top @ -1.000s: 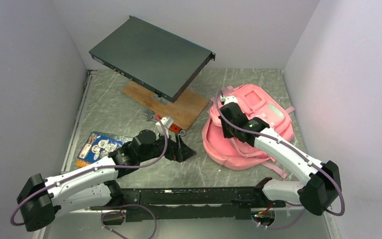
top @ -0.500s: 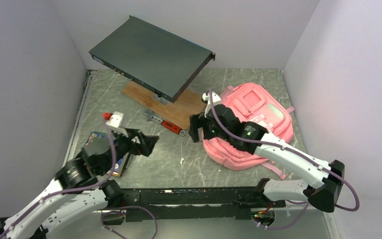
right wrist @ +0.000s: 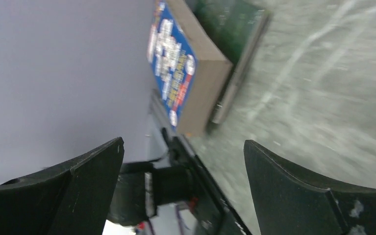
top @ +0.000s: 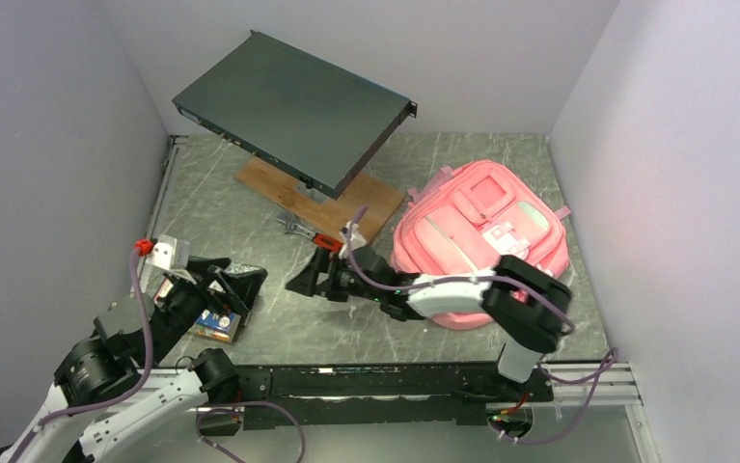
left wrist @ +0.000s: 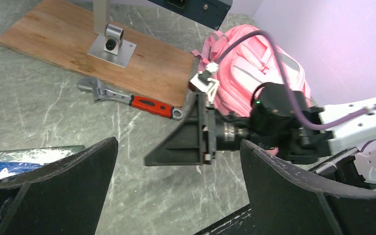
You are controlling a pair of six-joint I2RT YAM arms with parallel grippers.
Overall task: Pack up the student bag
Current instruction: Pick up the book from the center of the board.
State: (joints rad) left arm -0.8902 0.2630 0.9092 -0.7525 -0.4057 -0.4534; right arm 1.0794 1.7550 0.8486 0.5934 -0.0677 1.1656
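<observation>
The left arm is folded back at the near-left corner with its wrist lifted. The left gripper (top: 235, 280) aims rightward across the table (top: 250, 217), its 2 fingers spread wide with nothing between them. Under that pincer and a little nearer the arm's base, a blue-covered book (top: 213, 323) lies flat.

Facing it, a little apart on its right, the right gripper (top: 310, 280) points leftward, low over the tabletop, also splayed open and empty. Its arm bends sharply at the elbow and the forearm runs left.

Just beyond the right pincer lies a red-handled wrench (top: 313, 235). Farther on is a wooden board (top: 356, 217) with a dark flat box (top: 288, 106) propped above it.

The student bag (top: 481, 227) lies flat to the right of the right pincer, behind its forearm, pockets facing up.
</observation>
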